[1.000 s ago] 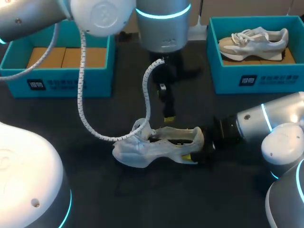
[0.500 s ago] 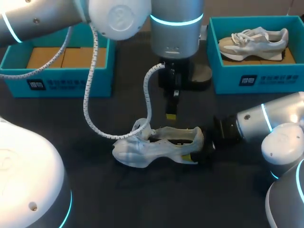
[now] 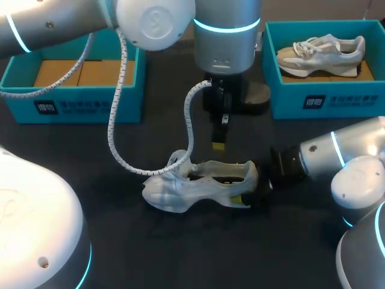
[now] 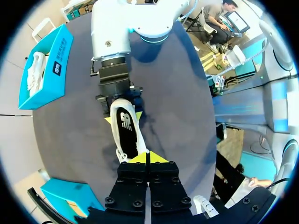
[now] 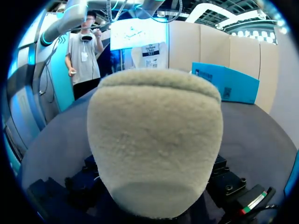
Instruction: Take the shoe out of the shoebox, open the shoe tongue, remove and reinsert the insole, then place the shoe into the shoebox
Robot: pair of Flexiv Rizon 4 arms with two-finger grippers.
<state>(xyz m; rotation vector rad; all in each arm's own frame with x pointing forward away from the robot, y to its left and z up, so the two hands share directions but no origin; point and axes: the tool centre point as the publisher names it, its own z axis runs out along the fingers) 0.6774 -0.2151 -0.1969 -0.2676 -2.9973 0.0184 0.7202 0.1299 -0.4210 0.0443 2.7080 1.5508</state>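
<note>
Right now the pale sneaker (image 3: 192, 186) stands upright on the dark desk (image 3: 180, 259), outside both boxes, with its toe toward our left and its heel toward our right. Our right gripper (image 3: 251, 185) comes in low from the right, its jaws pinching the heel. The left wrist view shows a yellow tip on each side of the heel. In the right wrist view the fuzzy heel fills nearly everything ahead with the black fingers showing low on either side. Looking down into the shoe's opening, we see the black insole (image 4: 127, 128) lying inside it.

Our left gripper (image 3: 218, 143) hangs point-down over the far side of the sneaker and does not touch it. Its jaws are pressed together with nothing between them, and in its own view the yellow tips meet along one seam. A ribbed white cable (image 3: 112, 129) from our left arm loops down beside the laces; we cannot tell whether it touches them.

At the desk's far left sits the left shoebox (image 3: 84, 105), teal, with brown cardboard inside. At the far right sits the right shoebox (image 3: 337, 99), also teal, holding a second sneaker (image 3: 322, 51).
</note>
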